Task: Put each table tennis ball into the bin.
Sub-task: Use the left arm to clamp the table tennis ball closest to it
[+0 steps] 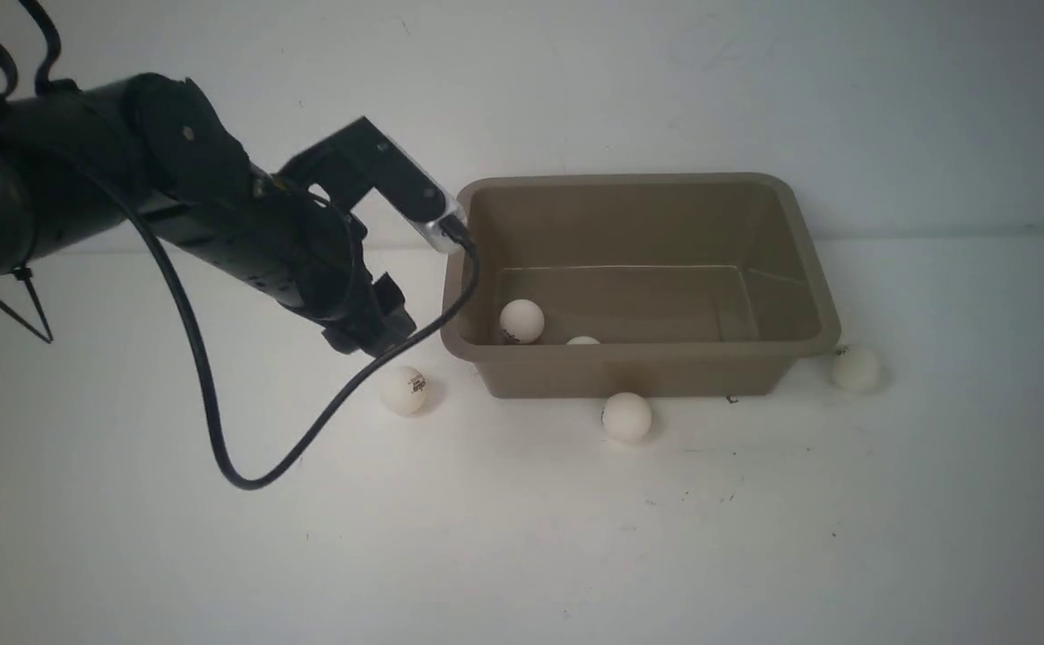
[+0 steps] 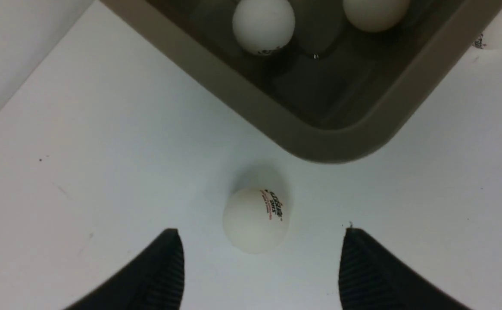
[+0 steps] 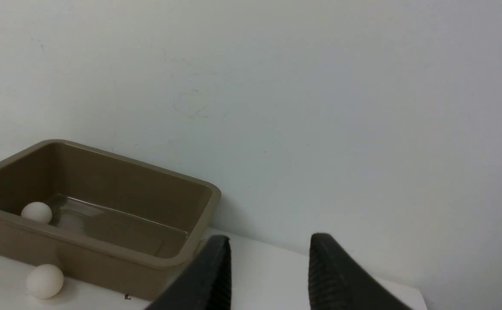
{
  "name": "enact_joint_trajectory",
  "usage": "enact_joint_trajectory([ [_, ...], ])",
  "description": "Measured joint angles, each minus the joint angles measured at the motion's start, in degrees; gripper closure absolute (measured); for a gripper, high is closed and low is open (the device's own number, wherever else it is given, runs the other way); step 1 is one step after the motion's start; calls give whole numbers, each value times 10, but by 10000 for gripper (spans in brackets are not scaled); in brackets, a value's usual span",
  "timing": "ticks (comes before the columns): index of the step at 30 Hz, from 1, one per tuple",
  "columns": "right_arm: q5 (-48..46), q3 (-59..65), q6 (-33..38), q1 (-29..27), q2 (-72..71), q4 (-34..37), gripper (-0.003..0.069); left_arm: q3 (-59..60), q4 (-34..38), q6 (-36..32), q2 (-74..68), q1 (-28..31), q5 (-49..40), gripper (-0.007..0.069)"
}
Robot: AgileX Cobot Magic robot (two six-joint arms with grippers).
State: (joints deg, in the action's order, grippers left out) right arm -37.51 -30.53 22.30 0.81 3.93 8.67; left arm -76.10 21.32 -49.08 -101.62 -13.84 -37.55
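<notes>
Jaws apart and empty, the left gripper (image 2: 261, 234) is hovering by a ball (image 2: 256, 219) near the bin (image 1: 665, 374), itself holding two balls (image 1: 522, 320) (image 1: 582, 340); right gripper (image 3: 271, 237) likewise gaping, empty.

The bin (image 1: 629, 374) is finished in plain taupe. The balls (image 1: 626, 417) are matte white; a small red and black printed logo is carried on one ball (image 2: 256, 219). The table (image 1: 486, 555) is white and the wall (image 1: 665, 81) pale grey. The left arm (image 1: 172, 179) and its cable (image 1: 257, 485) are black.
</notes>
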Motion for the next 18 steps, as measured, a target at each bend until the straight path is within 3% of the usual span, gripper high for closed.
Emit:
enact_joint_trajectory([
  [18,1,0,0,0,0,0,416,0,39,-37,-90,7,53,164],
])
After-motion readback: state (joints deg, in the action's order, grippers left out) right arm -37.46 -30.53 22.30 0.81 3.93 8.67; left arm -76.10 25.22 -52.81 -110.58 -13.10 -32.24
